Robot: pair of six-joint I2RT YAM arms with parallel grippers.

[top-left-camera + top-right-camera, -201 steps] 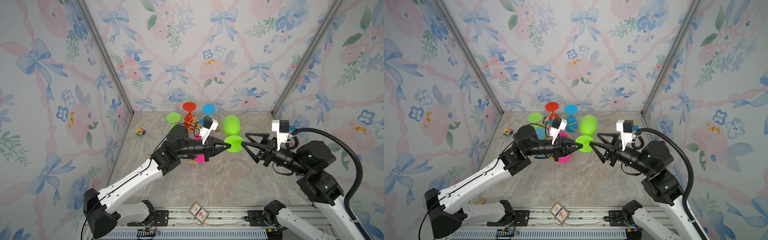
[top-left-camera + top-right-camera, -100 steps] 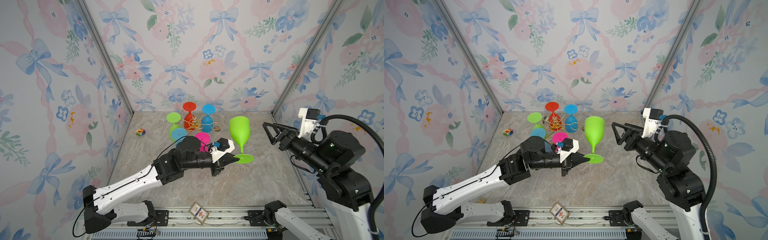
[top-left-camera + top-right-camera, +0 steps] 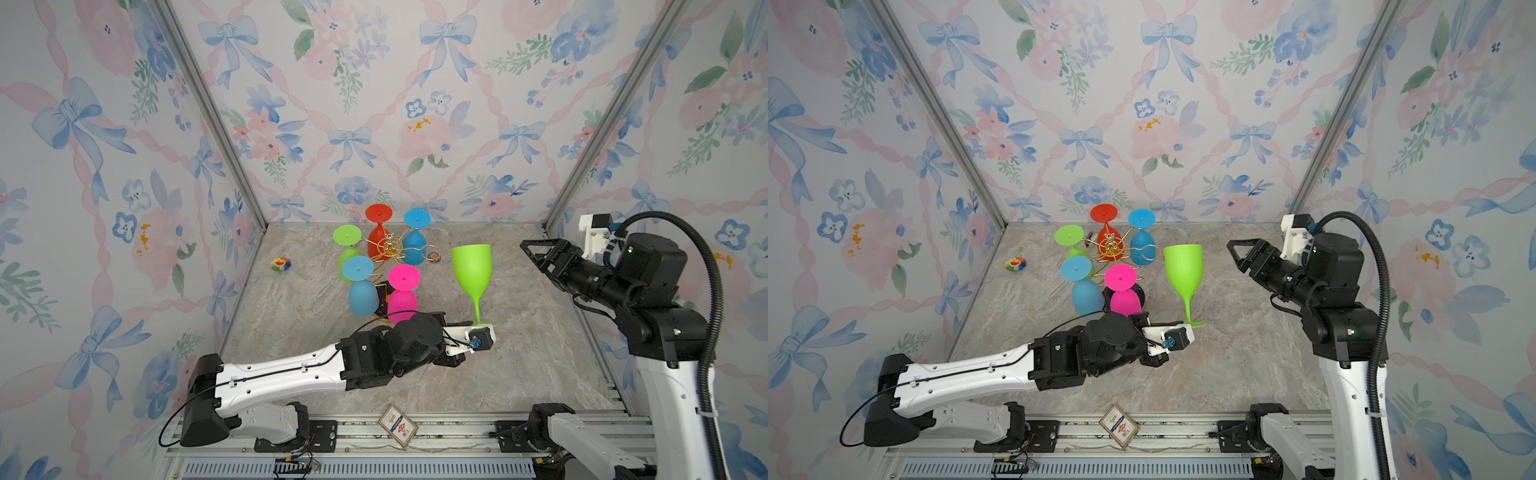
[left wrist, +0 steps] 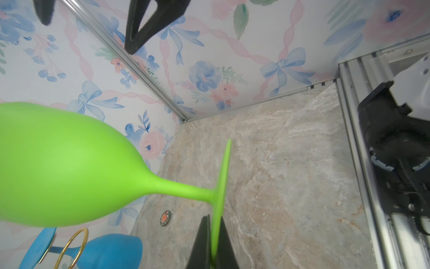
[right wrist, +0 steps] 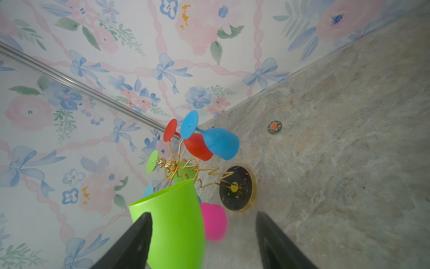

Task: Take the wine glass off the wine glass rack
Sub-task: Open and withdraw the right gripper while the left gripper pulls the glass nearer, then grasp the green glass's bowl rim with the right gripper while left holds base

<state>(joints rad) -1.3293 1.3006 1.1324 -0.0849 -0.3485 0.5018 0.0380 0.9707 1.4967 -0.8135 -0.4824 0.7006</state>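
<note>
My left gripper (image 4: 213,223) is clamped on the rim of the foot of the green wine glass (image 3: 471,266), 1 finger on each face of the disc. The glass is off the wine glass rack (image 3: 390,249) and stands in both top views at about 4 o'clock from the rack's hub, well apart from its wire arms. 5 other glasses hang upside down there. The foot hangs well above the table (image 3: 540,374).

My right gripper (image 5: 203,213) is spread wide and holds nothing. It is at 3 o'clock from the bowl and apart from it.

I judge the step in hand to be setting the glass down. A pinch on a thin foot gives little leverage over a tall bowl. So I would lower slowly with the foot level and spread the left fingers only once the disc sits flat. I would then back out toward 7 o'clock, away from the pink glass (image 3: 402,299).

The glass's long axis runs along the stem, tilted well toward the back wall, mouth up and foot down. In a top view the mouth points near 12 o'clock, leaning slightly toward 11.
</note>
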